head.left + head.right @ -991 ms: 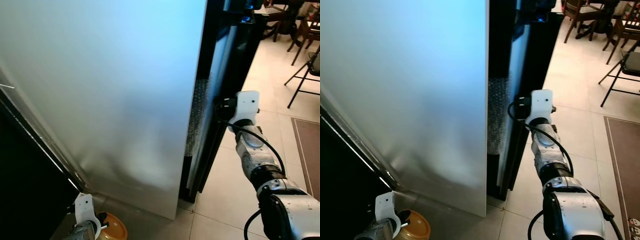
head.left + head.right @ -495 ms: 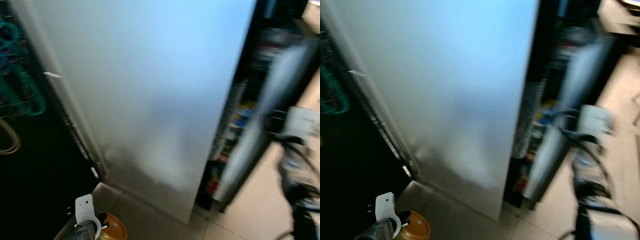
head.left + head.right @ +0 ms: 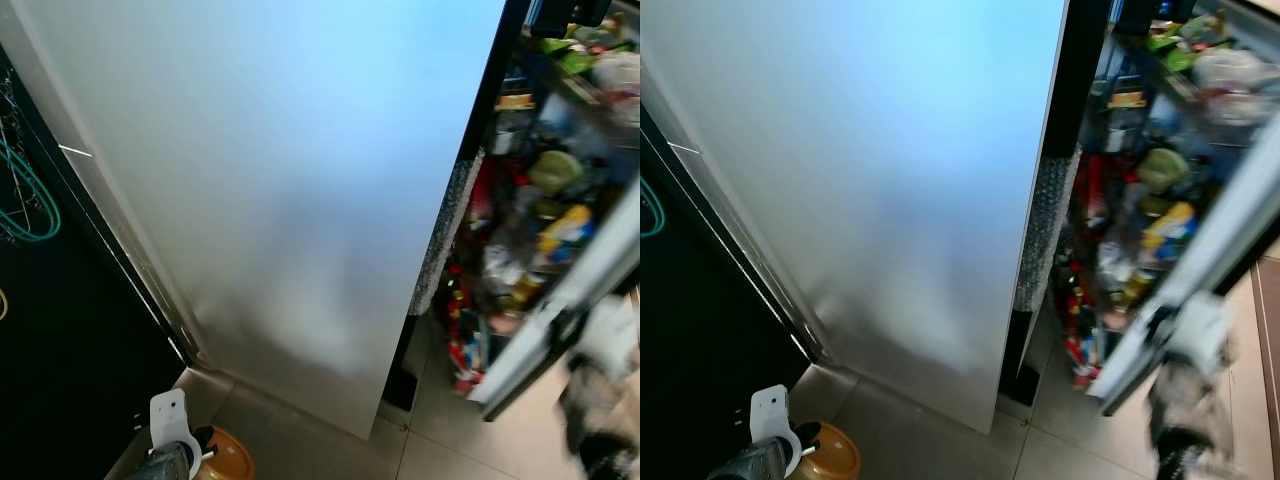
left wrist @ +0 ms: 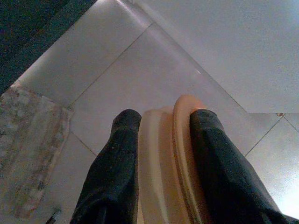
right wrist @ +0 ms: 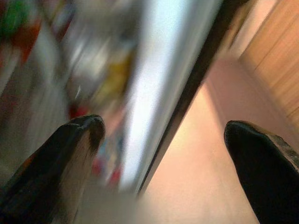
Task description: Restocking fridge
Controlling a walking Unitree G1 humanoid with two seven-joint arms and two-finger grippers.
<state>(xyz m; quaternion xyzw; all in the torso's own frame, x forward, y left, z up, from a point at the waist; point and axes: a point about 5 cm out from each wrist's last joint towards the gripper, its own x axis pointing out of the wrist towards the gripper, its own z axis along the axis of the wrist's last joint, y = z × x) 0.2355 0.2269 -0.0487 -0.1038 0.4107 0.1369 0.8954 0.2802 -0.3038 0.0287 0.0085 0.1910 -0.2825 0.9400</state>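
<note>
The fridge's tall silver side [image 3: 300,180] stands in front of me. To its right the fridge door [image 3: 570,300] stands swung out, baring crowded shelves [image 3: 530,200] of blurred packets and bottles. My right arm [image 3: 1185,380] is a blur low beside the door's edge. In the right wrist view my right gripper [image 5: 166,128] is open, fingers far apart, with the door's pale edge [image 5: 163,79] beyond them. My left gripper [image 4: 161,116] hangs low at the left, shut on a tan jar with an orange lid [image 4: 166,154], also seen as the jar [image 3: 225,460].
A dark space with teal cord [image 3: 25,200] lies left of the fridge. Grey floor tiles [image 3: 300,445] run under the fridge and the left gripper. A mottled mat [image 4: 28,154] lies on the floor near the left arm.
The fridge door has swung wide open to the right, with my right arm moving out along it. The view has shifted. The left gripper still holds the jar low.
</note>
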